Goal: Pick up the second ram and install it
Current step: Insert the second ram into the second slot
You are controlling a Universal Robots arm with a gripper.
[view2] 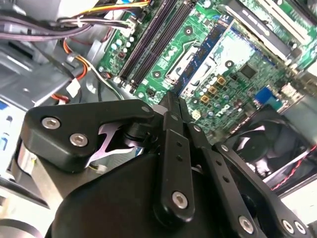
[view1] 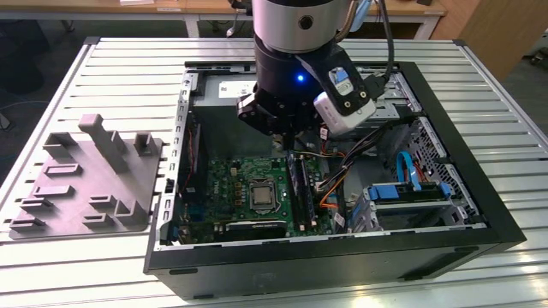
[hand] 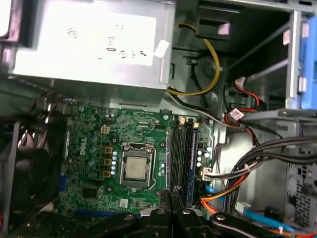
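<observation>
My gripper (view1: 285, 138) hangs inside the open computer case, above the far end of the green motherboard (view1: 235, 186). In both wrist views its two black fingers are pressed together on a thin dark sliver seen edge-on, the second ram (view2: 170, 97) (hand: 171, 190). The gripper (view2: 172, 102) (hand: 171, 196) is shut on it. The long black slot rails (view1: 298, 186) (view2: 151, 42) (hand: 181, 153) run just beyond the fingertips, beside the processor socket (hand: 136, 168). The ram is still above the board, apart from the rails.
A grey moulded fixture (view1: 86, 179) lies on the slatted table at the exterior view's left. The black case walls (view1: 342, 253) ring the board. Bundled cables (hand: 247, 163), a silver power supply (hand: 89, 44), a fan (view2: 262, 148) and blue drive brackets (view1: 411, 192) crowd the case.
</observation>
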